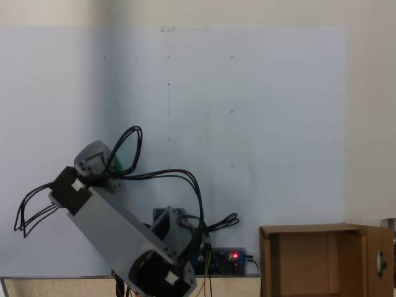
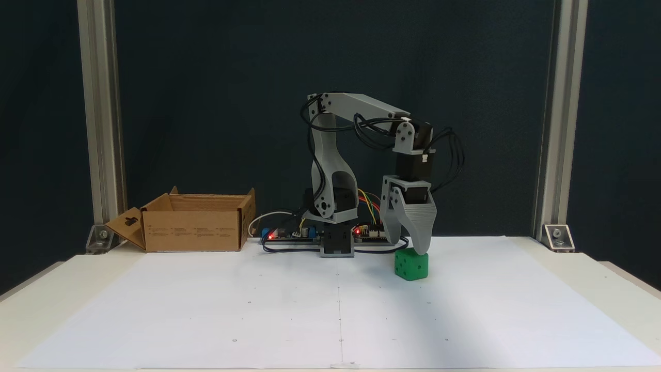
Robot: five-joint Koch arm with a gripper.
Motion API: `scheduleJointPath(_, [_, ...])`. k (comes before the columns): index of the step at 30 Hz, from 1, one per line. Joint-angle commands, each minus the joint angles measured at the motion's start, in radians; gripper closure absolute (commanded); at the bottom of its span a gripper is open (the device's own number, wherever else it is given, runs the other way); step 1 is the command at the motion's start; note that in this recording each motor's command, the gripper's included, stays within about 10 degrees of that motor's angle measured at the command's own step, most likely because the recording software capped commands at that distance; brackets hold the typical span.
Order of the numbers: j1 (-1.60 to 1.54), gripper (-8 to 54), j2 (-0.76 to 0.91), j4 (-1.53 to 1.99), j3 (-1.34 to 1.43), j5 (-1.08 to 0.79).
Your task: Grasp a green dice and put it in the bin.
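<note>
— Green rounded-corner plastic dice (image 2: 411, 264) is sitting on the white paper sheet (image 2: 258, 310), toward the table's back edge and right of the arm's base in this front-on fixed view. What's worrying you?

— The grey printed gripper (image 2: 408, 247) is hanging right over it, tips touching or just above its top face. If it's pressing down off-centre, I'd guess a tip is going to land on the top instead of sliding past a side, and the cube is going to skid or tip away.

— How wide are the jaws standing?

— Parted a little near the top, narrowing downward; the tips are visibly apart from here, so I can tell they're part open. Nothing is being lifted: the dice is resting on the paper.

— And the brown cardboard box with upright flaps (image 2: 193, 227)?

— It's waiting well apart, near the back left corner. A loose pinch could be dropping the cube on that long swing.
</note>
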Motion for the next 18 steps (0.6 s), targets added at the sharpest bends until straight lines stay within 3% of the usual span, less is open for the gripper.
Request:
scheduleJointPath(1, [-0.002,1.9,0.002,-0.008,-0.006,0.066])
scheduleJointPath(18, [-0.031,1.9,-0.115,-0.083,0.009,0.078])
